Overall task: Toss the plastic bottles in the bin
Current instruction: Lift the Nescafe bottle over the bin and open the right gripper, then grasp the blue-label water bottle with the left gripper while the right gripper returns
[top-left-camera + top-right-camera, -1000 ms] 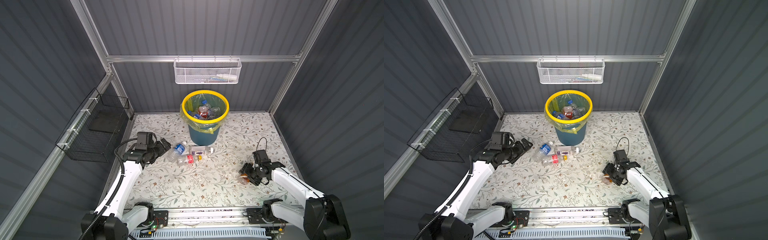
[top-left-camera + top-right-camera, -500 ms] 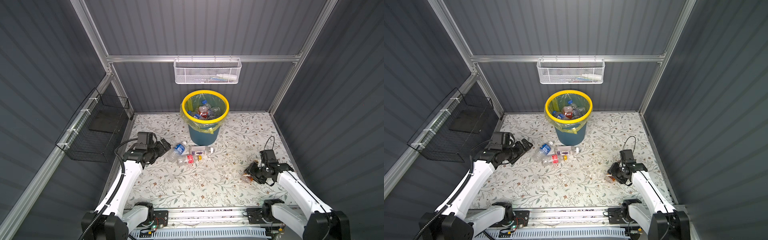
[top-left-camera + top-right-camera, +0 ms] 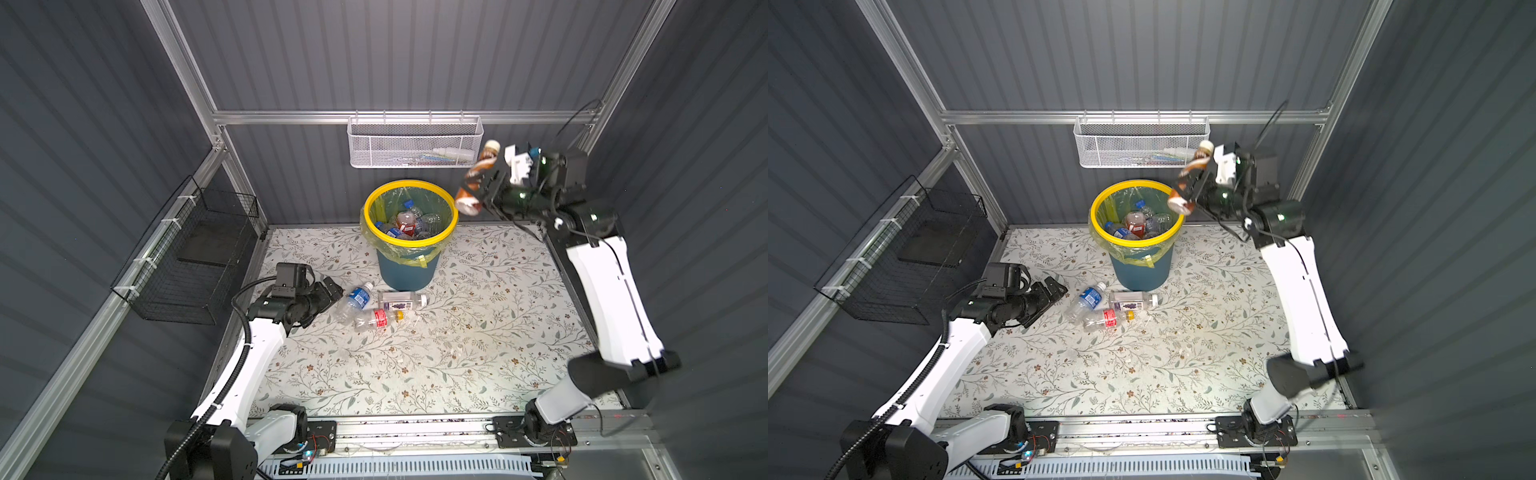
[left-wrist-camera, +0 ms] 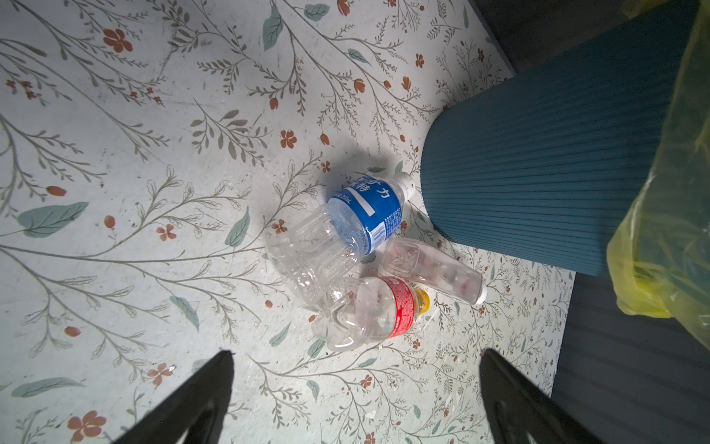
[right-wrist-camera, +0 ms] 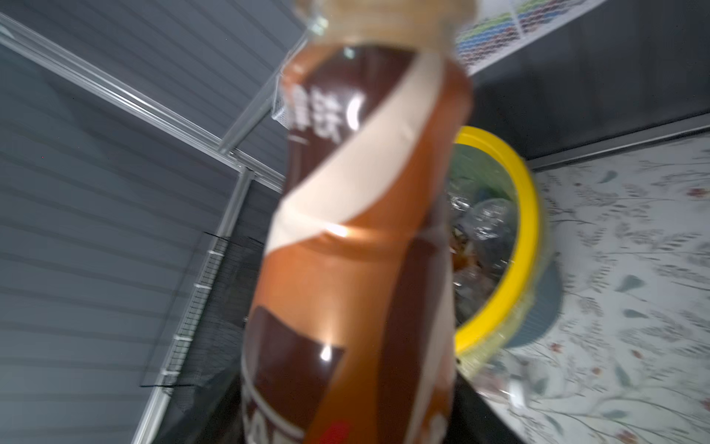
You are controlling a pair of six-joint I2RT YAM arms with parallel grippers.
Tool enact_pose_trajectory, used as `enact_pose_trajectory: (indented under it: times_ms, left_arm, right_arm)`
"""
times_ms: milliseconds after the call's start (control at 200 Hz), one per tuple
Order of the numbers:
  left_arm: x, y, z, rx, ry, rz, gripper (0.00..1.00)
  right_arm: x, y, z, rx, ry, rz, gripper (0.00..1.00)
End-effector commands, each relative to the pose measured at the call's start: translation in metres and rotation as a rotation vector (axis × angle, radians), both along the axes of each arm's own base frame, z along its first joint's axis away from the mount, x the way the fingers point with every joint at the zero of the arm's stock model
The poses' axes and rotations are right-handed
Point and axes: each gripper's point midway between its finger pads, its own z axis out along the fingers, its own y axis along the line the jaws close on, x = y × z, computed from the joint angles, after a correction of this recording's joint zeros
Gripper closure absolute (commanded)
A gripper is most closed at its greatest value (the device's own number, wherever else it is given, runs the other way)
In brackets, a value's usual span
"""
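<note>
The floral table top (image 3: pixel 457 353) is shown in both top views, its left edge partly covered by the left arm. The bin (image 3: pixel 409 270) is stood at the far middle. In the left wrist view only its teal wall and a fold of yellow liner are seen, the rim being cut off. The bottles inside it (image 3: pixel 405 222) are heaped so that single ones can hardly be counted. The contents of the white mesh basket (image 3: pixel 415 141) on the far wall are veiled by the mesh. The right gripper (image 3: pixel 484 188) is raised just right of the bin's rim with the brown-labelled bottle (image 3: pixel 473 183) tilted at its jaws. The right wrist view is filled by that blurred bottle and the fingers are mostly hidden, so a grip cannot be told from a release. The left gripper (image 4: pixel 356 355) is held wide open and empty, low at the left. It is faced toward three bottles lying close together on the near side of the bin: a blue-labelled bottle (image 3: pixel 354 300), a clear bottle (image 3: pixel 401 300) and a red-labelled bottle (image 3: pixel 377 318).
</note>
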Motion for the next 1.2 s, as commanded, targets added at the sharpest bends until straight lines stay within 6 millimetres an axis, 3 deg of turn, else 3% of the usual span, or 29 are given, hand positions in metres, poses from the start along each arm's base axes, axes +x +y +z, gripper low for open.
enact_pose_trajectory:
  times_ms: [0, 110, 180, 370, 520, 685, 876, 1011, 1196]
  left_arm:
    - [0.002, 0.001, 0.024, -0.018, -0.054, 0.0, 0.0]
    - [-0.005, 0.01, 0.022, -0.004, -0.052, 0.015, 0.0]
    - [-0.007, 0.014, 0.015, -0.012, -0.039, 0.021, 0.0]
    - [-0.007, 0.013, -0.002, -0.027, -0.007, 0.014, 0.0]
    - [-0.003, 0.012, -0.008, -0.024, 0.002, 0.012, 0.0]
    - [0.009, 0.009, -0.014, -0.029, 0.002, -0.002, 0.0]
    - [0.032, 0.001, -0.021, -0.023, 0.0, -0.057, 0.01]
    - [0.049, -0.011, -0.034, 0.041, 0.009, -0.115, 0.01]
    - [0.066, -0.037, -0.059, 0.172, 0.042, -0.227, 0.01]
  right_arm:
    - [0.002, -0.003, -0.053, -0.066, 0.238, 0.013, 0.14]
    - [-0.025, -0.021, -0.05, -0.105, 0.21, -0.021, 0.1]
    - [-0.04, -0.033, -0.057, -0.05, 0.164, -0.066, 0.21]
    - [-0.075, -0.072, -0.124, -0.066, 0.29, -0.152, 0.19]
    - [-0.102, -0.092, -0.195, -0.098, 0.417, -0.208, 0.19]
    - [-0.129, -0.095, -0.273, -0.101, 0.548, -0.214, 0.2]
    - [-0.153, -0.088, -0.325, -0.061, 0.625, -0.197, 0.2]
    - [-0.159, -0.083, -0.344, -0.056, 0.651, -0.186, 0.2]
    - [-0.162, -0.08, -0.354, -0.057, 0.657, -0.175, 0.2]
